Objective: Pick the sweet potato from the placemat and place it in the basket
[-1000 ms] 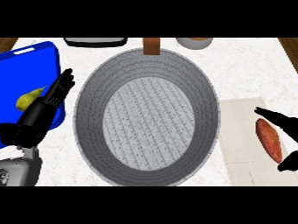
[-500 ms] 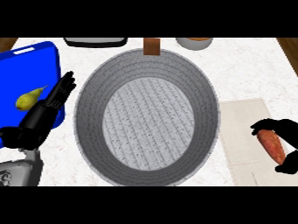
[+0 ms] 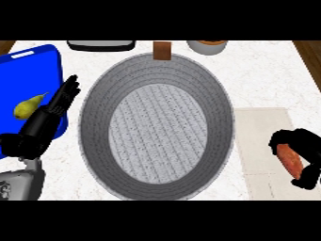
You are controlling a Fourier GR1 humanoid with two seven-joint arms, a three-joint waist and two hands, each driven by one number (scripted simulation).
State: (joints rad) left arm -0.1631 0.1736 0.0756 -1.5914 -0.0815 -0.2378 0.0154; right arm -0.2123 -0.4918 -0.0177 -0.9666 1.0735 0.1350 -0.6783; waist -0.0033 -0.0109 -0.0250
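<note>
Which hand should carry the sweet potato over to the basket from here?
The right hand. Its fingers are already curled round the sweet potato over the placemat, right beside the basket. The left hand rests open on the basket's left side, by the blue tray.

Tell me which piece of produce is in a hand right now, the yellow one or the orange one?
The orange sweet potato, with the right hand curled round it over the placemat. The yellow pear lies untouched on the blue tray.

bare counter [image 3: 260,84] lies between placemat [image 3: 260,141] and basket [image 3: 156,127].
</note>
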